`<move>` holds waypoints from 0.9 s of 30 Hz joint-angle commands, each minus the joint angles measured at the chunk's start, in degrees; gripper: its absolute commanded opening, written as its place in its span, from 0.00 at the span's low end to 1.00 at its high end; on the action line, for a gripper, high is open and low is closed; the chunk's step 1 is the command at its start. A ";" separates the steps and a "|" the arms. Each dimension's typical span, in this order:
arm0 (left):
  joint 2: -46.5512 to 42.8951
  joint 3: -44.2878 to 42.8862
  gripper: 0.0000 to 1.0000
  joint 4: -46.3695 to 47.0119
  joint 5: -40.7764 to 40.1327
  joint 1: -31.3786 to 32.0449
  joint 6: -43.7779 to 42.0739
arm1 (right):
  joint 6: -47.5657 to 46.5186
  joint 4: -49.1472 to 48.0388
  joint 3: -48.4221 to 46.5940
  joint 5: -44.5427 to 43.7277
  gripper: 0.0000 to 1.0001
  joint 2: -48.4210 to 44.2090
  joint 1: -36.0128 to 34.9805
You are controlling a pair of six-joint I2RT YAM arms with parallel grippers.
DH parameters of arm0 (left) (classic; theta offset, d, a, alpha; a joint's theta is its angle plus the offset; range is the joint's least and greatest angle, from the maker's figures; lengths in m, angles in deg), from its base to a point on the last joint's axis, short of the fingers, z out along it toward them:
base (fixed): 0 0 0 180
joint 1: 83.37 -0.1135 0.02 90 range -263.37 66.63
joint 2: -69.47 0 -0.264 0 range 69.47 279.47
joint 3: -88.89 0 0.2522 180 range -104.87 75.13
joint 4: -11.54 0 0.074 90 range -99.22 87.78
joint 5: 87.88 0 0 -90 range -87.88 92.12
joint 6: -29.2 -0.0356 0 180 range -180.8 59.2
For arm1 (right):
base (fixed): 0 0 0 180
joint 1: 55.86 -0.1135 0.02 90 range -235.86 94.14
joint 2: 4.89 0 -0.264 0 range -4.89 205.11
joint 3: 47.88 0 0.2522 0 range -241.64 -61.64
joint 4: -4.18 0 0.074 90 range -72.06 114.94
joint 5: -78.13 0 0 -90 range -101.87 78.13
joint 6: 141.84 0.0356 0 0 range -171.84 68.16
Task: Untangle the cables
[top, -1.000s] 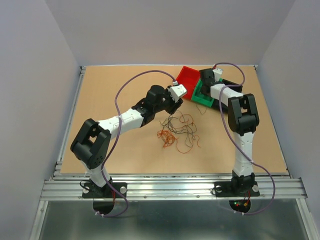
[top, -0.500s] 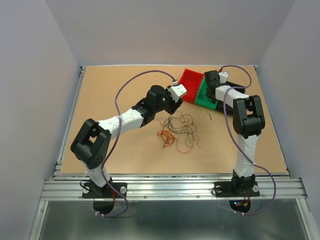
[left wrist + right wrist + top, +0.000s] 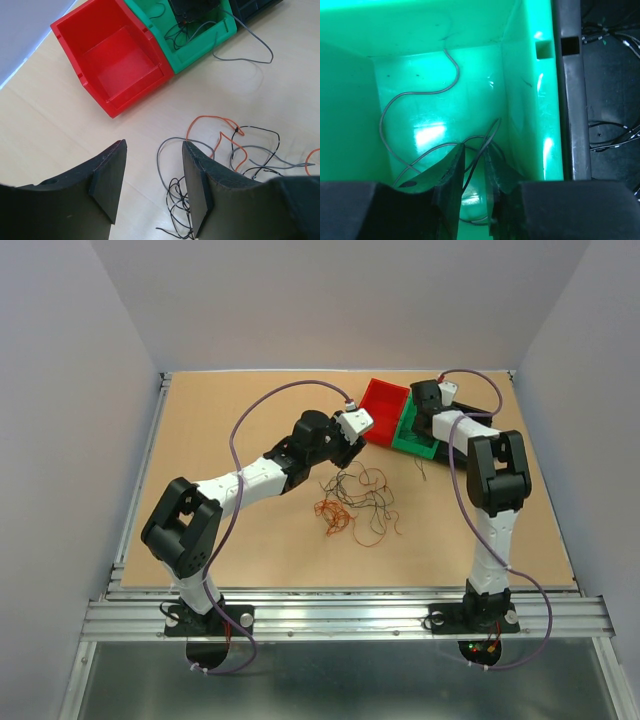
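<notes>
A tangle of thin black, grey and orange cables [image 3: 360, 502] lies on the table in mid-view. My left gripper [image 3: 346, 452] hangs just above its far-left edge, open and empty; in the left wrist view the gripper [image 3: 153, 145] has a black coil and a grey loop of the cables [image 3: 220, 150] below the gap. My right gripper [image 3: 418, 425] reaches down into the green bin [image 3: 412, 443]. In the right wrist view the gripper [image 3: 475, 147] stands narrowly open, and a thin dark wire [image 3: 487, 137] runs loosely through the gap. Another grey wire [image 3: 420, 92] lies on the bin floor.
An empty red bin [image 3: 385, 412] sits left of the green bin [image 3: 200, 47]. A black bin [image 3: 610, 100] holding more wires sits to its right. A grey wire [image 3: 250, 55] trails from the green bin onto the table. Raised rails edge the table.
My right wrist has shifted a little right and back over the green bin, and the wire trailing from that bin has moved right. The left arm has not moved.
</notes>
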 commanded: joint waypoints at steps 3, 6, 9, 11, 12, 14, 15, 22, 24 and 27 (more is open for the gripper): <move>-3.28 0.31 0.59 2.03 -0.40 0.22 -0.99 | -1.91 -2.82 -2.37 1.07 0.33 -7.44 -0.15; -2.93 0.22 0.59 2.03 -0.49 0.22 -1.08 | -2.26 -3.53 -2.37 1.51 0.41 -8.85 -0.42; -3.10 0.22 0.59 2.03 -0.40 0.22 -1.08 | -2.35 -3.96 -1.94 1.51 0.52 -9.46 -0.51; -3.36 0.48 0.59 2.03 -0.31 0.22 -1.08 | -2.44 -4.23 -1.32 1.33 0.61 -9.90 -0.51; -3.54 0.57 0.59 2.03 -0.23 0.31 -0.99 | -2.61 -4.40 -0.45 1.16 0.65 -10.78 -0.51; -3.89 0.74 0.59 2.03 -0.23 0.22 -1.08 | -2.70 -4.76 0.44 1.16 0.67 -11.75 -0.59; -3.98 0.74 0.59 2.12 -0.23 0.22 -1.08 | -2.79 -5.11 1.05 1.24 0.68 -13.06 -0.59; -4.42 0.83 0.59 2.20 -0.05 0.31 -1.08 | -4.37 -6.07 13.06 6.60 0.74 -23.32 -1.30; -4.42 0.92 0.60 2.20 0.04 0.31 -0.90 | -5.76 -7.04 17.12 9.49 0.80 -26.41 -2.78; -4.51 0.83 0.60 2.20 0.12 0.31 -0.90 | -7.00 -7.13 23.10 9.69 0.95 -31.95 -6.21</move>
